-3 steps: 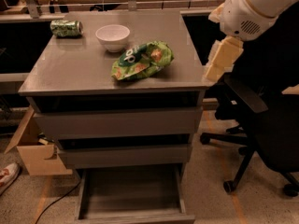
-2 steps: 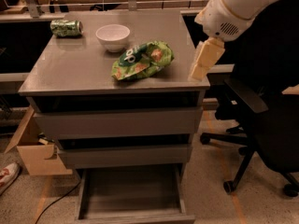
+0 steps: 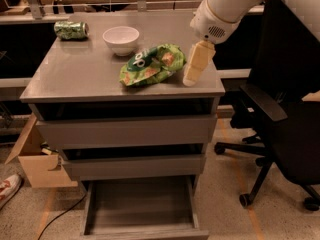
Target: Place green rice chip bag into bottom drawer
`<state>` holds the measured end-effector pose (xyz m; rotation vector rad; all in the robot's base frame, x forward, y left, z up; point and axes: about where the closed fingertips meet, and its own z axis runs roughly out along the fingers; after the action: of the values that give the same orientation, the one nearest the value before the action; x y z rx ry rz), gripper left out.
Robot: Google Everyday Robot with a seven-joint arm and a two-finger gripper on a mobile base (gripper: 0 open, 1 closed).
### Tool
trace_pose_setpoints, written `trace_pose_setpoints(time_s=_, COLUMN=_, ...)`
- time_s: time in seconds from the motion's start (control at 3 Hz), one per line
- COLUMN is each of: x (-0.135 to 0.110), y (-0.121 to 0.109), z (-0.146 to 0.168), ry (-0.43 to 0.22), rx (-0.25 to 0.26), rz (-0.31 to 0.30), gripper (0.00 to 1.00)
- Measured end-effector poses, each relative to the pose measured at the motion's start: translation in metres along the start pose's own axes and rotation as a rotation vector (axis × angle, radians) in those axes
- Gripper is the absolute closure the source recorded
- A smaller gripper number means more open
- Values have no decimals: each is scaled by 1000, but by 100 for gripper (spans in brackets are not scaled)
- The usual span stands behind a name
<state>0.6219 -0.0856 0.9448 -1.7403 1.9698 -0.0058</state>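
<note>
The green rice chip bag lies crumpled on the grey cabinet top, right of centre, logo facing up. My gripper hangs from the white arm just right of the bag, its cream fingers pointing down near the top's right front corner. It holds nothing. The bottom drawer is pulled out at floor level, its grey tray bare inside.
A white bowl and a green soda can sit at the back of the cabinet top. A black office chair stands at the right. A cardboard box sits on the floor at the left. The two upper drawers are slightly ajar.
My gripper has moved left, from beside the cabinet's right edge to over the top, close to the bag's right side. The bag has not moved.
</note>
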Motion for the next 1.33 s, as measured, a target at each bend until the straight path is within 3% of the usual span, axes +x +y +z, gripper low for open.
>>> trace_pose_setpoints(time_s=1.33, x=-17, y=-48, z=98, ry=33, rx=-18, rz=-27, gripper=0)
